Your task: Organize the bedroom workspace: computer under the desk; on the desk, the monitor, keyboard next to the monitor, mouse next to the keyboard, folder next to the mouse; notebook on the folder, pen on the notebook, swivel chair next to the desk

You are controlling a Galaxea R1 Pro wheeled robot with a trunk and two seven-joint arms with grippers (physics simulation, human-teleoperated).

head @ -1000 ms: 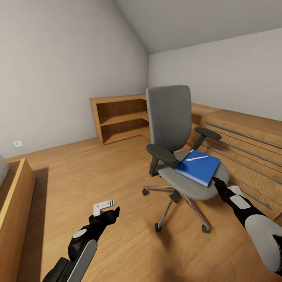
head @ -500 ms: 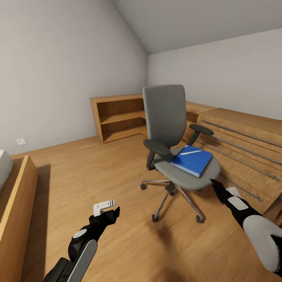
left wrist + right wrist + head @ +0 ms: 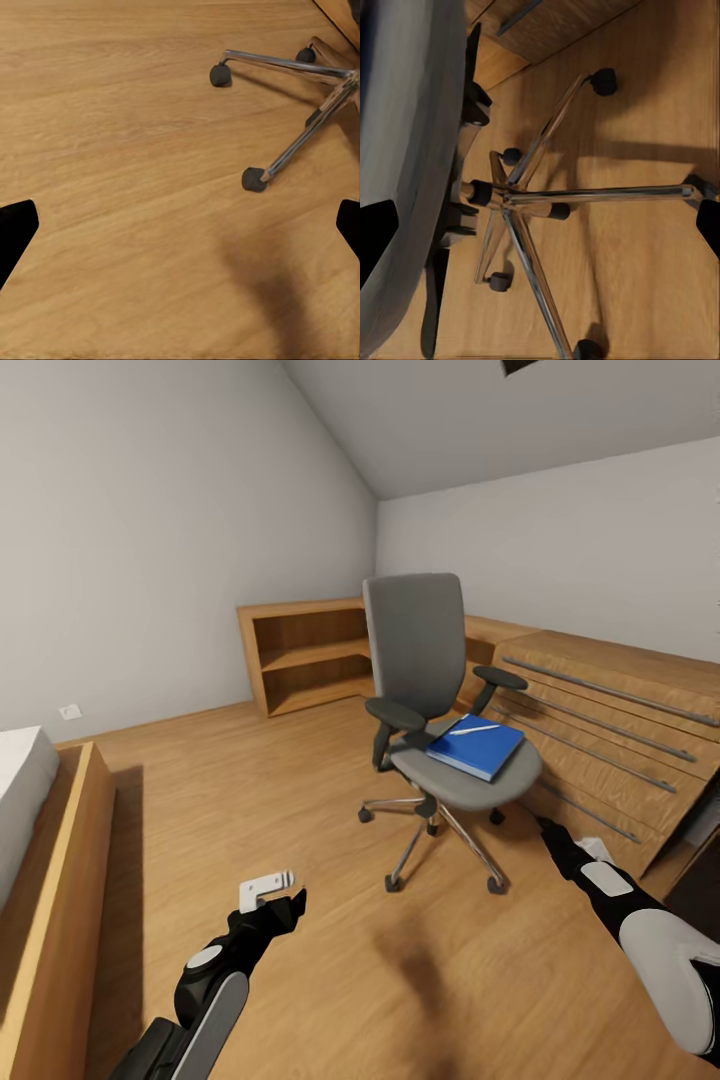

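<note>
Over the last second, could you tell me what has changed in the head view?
The swivel chair now looks smaller and farther, so the view has pulled back; a bed corner shows more. The folder and pen remain on the seat; both arms hang as before, holding nothing.

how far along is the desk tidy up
Early. Nothing looks done: the blue folder lies on the swivel chair seat with the pen on top. Both grippers, left and right, are open and empty. Moving folder, pen and chair remains.
</note>
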